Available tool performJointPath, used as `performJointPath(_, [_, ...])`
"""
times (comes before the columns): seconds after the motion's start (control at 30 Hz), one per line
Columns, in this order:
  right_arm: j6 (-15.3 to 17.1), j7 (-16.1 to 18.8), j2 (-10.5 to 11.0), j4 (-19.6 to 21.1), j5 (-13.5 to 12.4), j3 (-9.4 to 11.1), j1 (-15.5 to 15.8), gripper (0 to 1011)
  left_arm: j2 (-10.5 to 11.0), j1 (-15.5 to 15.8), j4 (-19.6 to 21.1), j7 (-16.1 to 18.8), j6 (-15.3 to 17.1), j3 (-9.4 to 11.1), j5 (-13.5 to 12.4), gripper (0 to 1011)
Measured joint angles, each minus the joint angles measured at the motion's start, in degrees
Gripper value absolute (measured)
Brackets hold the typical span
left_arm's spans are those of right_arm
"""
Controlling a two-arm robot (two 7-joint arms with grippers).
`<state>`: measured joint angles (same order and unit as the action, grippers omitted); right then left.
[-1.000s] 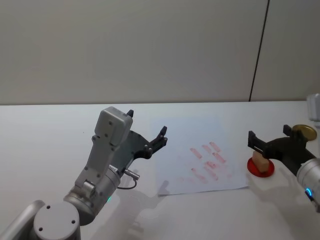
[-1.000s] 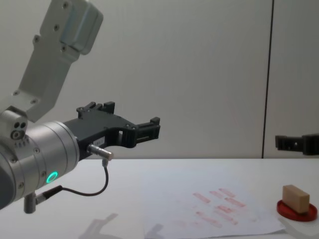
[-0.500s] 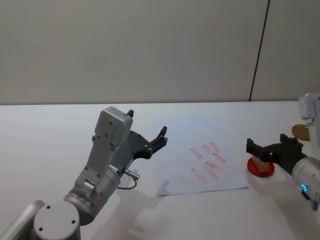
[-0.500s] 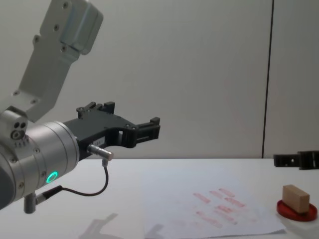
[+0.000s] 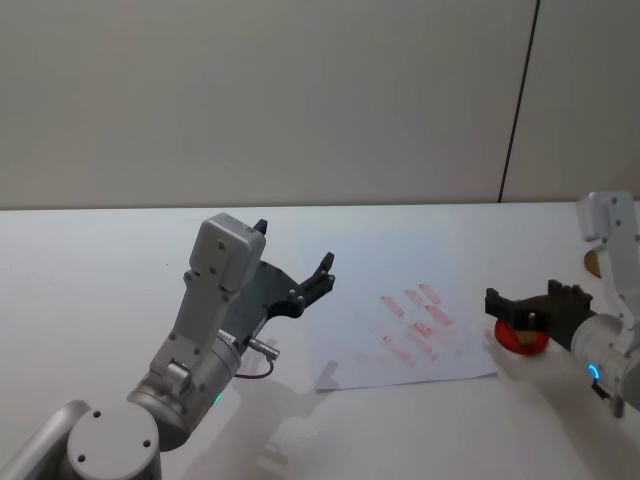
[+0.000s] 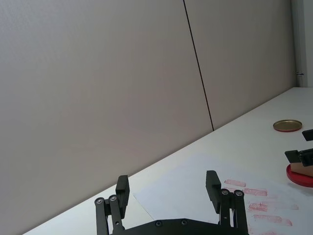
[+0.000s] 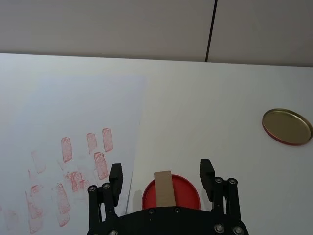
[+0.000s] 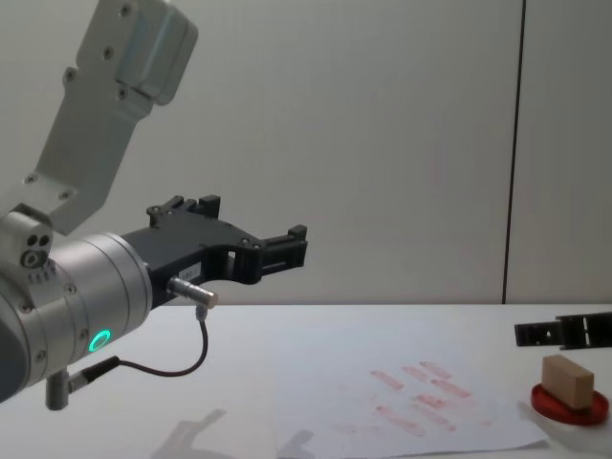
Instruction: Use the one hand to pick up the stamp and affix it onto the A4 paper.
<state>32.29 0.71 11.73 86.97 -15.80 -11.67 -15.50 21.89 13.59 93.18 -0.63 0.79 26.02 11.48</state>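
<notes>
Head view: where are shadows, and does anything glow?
Head view: soft shadows lie on the table near the left gripper, one at the A4 paper's corner; the ring behind the right gripper glows blue. Chest view: the left wrist's ring glows green.

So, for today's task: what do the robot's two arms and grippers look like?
The left gripper and the right gripper, near the stamp, are black, each with two blocky fingers on a wide base. The left wrist is a silver cylinder with a green ring light, a thin black cable and a pale grey boxy link. The right wrist is silver with a blue light.
</notes>
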Motion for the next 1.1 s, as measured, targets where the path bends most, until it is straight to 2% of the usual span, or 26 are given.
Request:
performJointPath(0.2, [0.9,0.3,-0.4,-1.6,0.7,-0.2,-0.9,865,0.0,0.0,0.0,0.0,0.0,0.0,0.0,993])
performJointPath(0.43, [2.1,0.4,-0.9,-3.4,1.8,-0.4,-1.8,645,0.0,0.0,0.0,0.0,0.0,0.0,0.0,993])
performJointPath(0.53, [2.3,0.4,-1.0,-3.7,2.1,-0.5,-1.9,589,0.0,0.0,0.0,0.0,0.0,0.0,0.0,993])
performJointPath(0.6, [2.5,0.4,-1.1,-3.9,2.5,-0.5,-2.0,476,0.0,0.0,0.0,0.0,0.0,0.0,0.0,993])
performJointPath(0.63, [2.6,0.4,-1.1,-4.0,2.6,-0.6,-2.1,476,0.0,0.0,0.0,0.0,0.0,0.0,0.0,993])
performJointPath(0.73, [2.7,0.4,-1.2,-4.1,3.0,-0.6,-2.1,346,0.0,0.0,0.0,0.0,0.0,0.0,0.0,993])
performJointPath(0.9, [2.9,0.2,-1.2,-4.0,3.6,-0.7,-2.1,220,0.0,0.0,0.0,0.0,0.0,0.0,0.0,993])
performJointPath(1.1, [3.3,-0.2,-1.3,-3.9,4.1,-0.7,-2.0,212,0.0,0.0,0.0,0.0,0.0,0.0,0.0,993])
